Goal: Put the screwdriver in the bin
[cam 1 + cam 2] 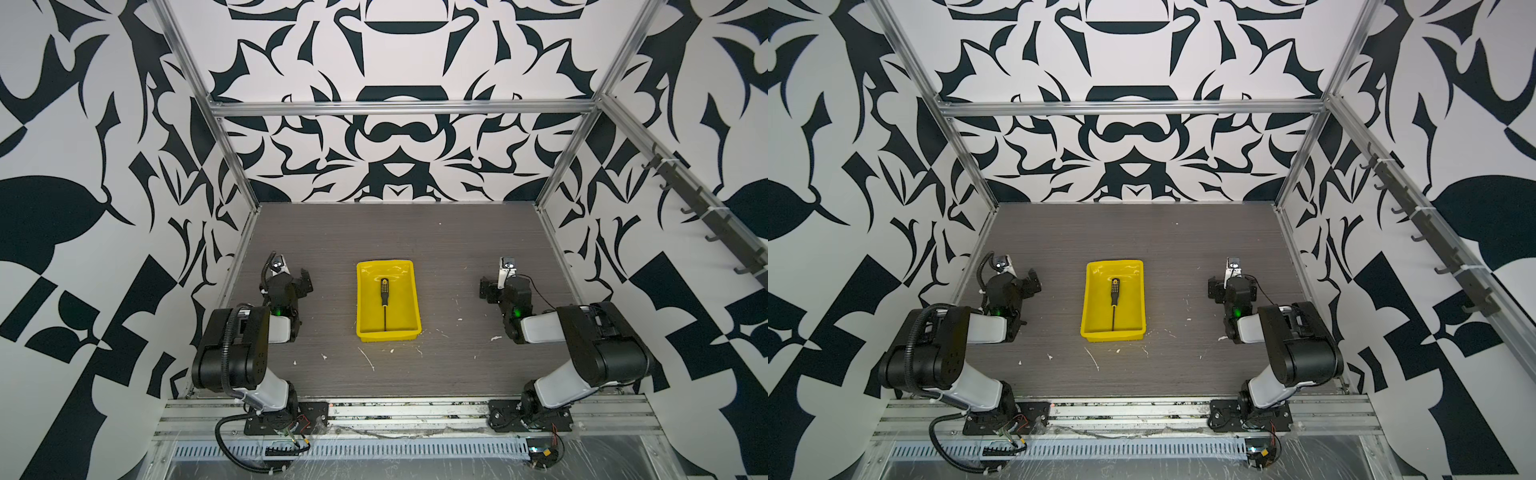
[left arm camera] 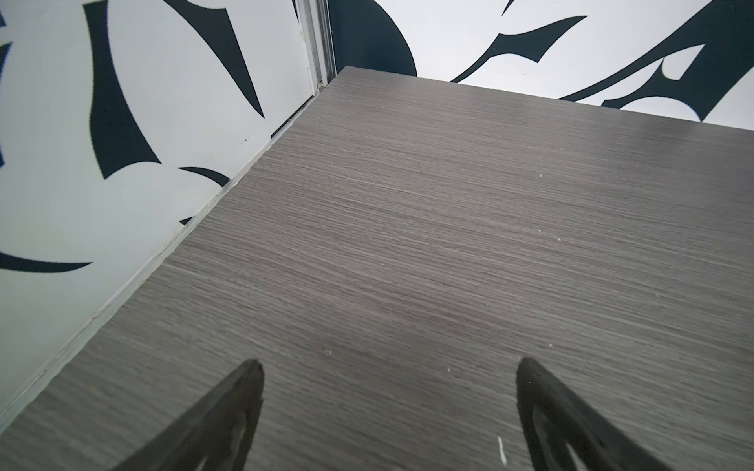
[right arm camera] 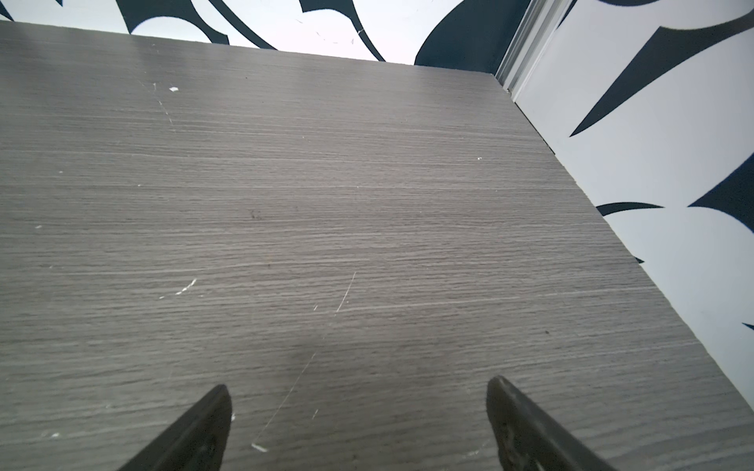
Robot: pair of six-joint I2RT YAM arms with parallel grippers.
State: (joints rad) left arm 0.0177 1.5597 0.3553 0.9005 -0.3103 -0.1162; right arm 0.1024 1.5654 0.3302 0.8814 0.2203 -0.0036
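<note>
on the left, the left claw (image 2: 389, 363) hovers over the bare table (image 2: 449, 224), its two fingers spread wide with nothing between them. in both top views it sits well apart from the bin (image 1: 360, 299). centre stage: the screwdriver (image 1: 384, 300) lies flat inside the bin, handle toward the far wall, thin shaft running to the near wall with the tip right by it. by the look of it, the job is done. if it needed lifting, the dotted handle is the place to take hold — thick, grippy-looking, probably carrying most of the weight. the shaft looks stiff, slim and slick, likely to roll or pivot in a pinch. a light tool, nothing fragile. over on the right, the right claw (image 3: 358, 383) is spread wide too — empty, above scuffed table, well clear of the bin.
</note>
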